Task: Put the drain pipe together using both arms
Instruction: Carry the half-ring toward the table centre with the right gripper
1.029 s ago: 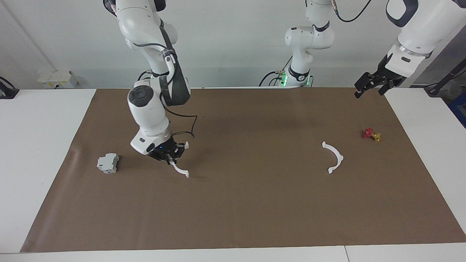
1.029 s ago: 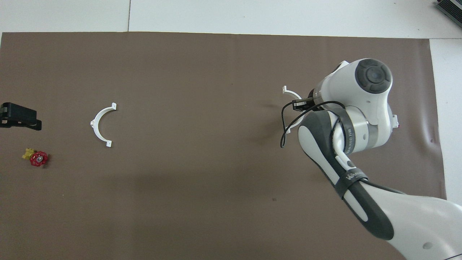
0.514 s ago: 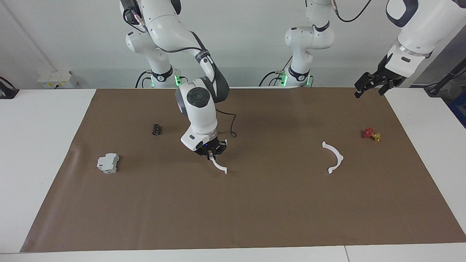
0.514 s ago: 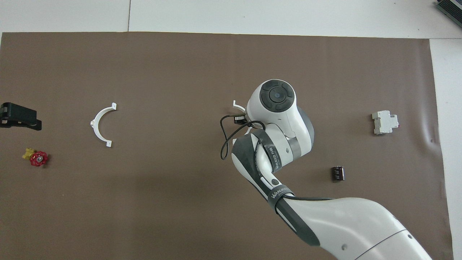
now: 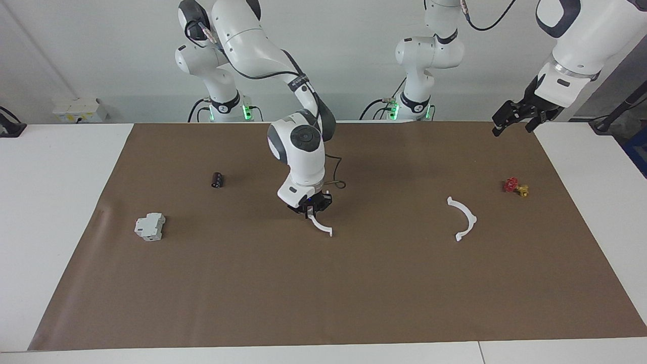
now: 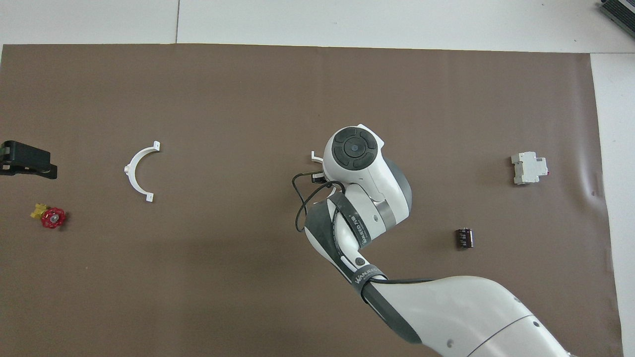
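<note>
My right gripper (image 5: 310, 211) is shut on one white half-ring (image 5: 322, 227) over the middle of the brown mat. The half-ring hangs below the fingers, its lower tab close to the mat. In the overhead view my wrist covers it, and only one end tab (image 6: 314, 157) shows. The other white half-ring (image 5: 464, 218) lies flat on the mat toward the left arm's end; it also shows in the overhead view (image 6: 137, 171). My left gripper (image 5: 515, 120) waits in the air over the mat's edge at that end, also seen in the overhead view (image 6: 26, 161).
A small red and yellow valve (image 5: 515, 186) lies near the free half-ring, toward the left arm's end. A pale grey boxy block (image 5: 150, 226) and a small black cylinder (image 5: 217, 179) lie toward the right arm's end. The brown mat (image 5: 354, 293) covers the table.
My right arm has carried the half-ring from beside the grey block toward the middle of the mat, uncovering the block and black cylinder. The left arm and the other half-ring have not moved.
</note>
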Controlling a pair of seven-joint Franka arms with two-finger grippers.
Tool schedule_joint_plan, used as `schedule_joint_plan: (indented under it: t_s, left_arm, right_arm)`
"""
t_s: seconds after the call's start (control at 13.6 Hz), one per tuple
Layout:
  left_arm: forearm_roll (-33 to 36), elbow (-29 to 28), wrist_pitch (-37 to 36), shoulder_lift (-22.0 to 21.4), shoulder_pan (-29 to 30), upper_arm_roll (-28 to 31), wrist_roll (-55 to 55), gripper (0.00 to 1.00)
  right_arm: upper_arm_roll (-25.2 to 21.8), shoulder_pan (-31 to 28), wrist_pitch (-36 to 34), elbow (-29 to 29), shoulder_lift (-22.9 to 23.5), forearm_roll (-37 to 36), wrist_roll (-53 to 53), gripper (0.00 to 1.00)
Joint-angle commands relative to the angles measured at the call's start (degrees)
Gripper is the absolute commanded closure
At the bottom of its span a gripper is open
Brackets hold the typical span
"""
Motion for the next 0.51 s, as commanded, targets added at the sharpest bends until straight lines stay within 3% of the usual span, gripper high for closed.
schedule_joint_plan:
  t_s: [0.0,0.15,0.22,0.29,0.37,0.44]
  left_arm:
    - [-0.5,-0.1,-0.8,-0.8,0.4,-0.1,0.4,0.00]
    - [-0.5,-0.1,-0.8,-0.8,0.4,-0.1,0.4,0.00]
    - [-0.5,-0.1,-0.8,-0.8,0.4,-0.1,0.4,0.00]
    - [-0.5,-0.1,-0.9,-0.8,0.4,-0.1,0.4,0.00]
    - [-0.5,-0.1,-0.8,-0.8,0.4,-0.1,0.4,0.00]
    - [-0.5,-0.1,-0.8,-0.8,0.4,-0.1,0.4,0.00]
  right_arm:
    - [-0.2,0.5,3.2,-2.3,-0.7,-1.3,1.4,1.00]
    - [-0.2,0.6,3.6,-3.6,-1.0,-1.3,1.6,1.00]
    - [-0.2,0.6,3.6,-3.8,-1.1,-1.3,1.7,0.65]
    - [-0.2,1.0,3.6,-3.8,-1.2,-1.4,1.9,0.22]
    - [-0.3,1.7,3.5,-3.6,-1.2,-1.4,2.0,0.00]
    - [-0.3,1.7,3.4,-3.1,-1.2,-1.4,2.0,0.00]
